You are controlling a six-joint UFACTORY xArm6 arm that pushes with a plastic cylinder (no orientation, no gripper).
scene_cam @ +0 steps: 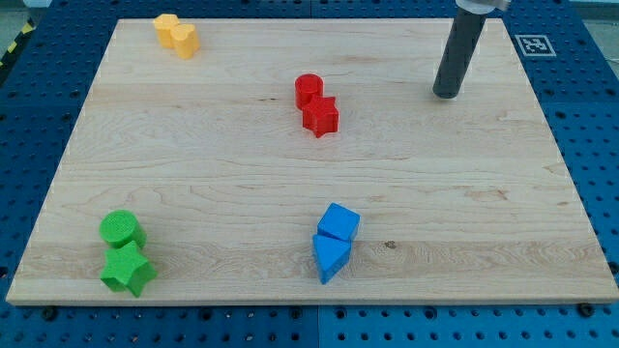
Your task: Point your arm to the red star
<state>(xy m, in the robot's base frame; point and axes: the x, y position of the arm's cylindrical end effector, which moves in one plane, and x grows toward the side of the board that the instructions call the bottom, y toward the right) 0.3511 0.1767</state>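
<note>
Tabletop: wooden board, blocks scattered in pairs. Your rod ends in my tip, far right, resting on bare wood; no hand fitted, so no spread or pinch to report. Red star sits mid-board, far half, touching red cylinder. Star lies left of tip, slightly nearer; you'd likely sweep left.

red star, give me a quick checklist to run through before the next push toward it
1. Red star in view: ok.
2. My tip in view, on the board: ok, toward the view's top right.
3. Tip apart from every block: ok.
4. Straight path from tip to star clear: ok, bare wood between.
5. Red cylinder apart from star: not ok, they look touching, cylinder on the star's upper left.
6. Other blocks out of the way: ok.
</note>
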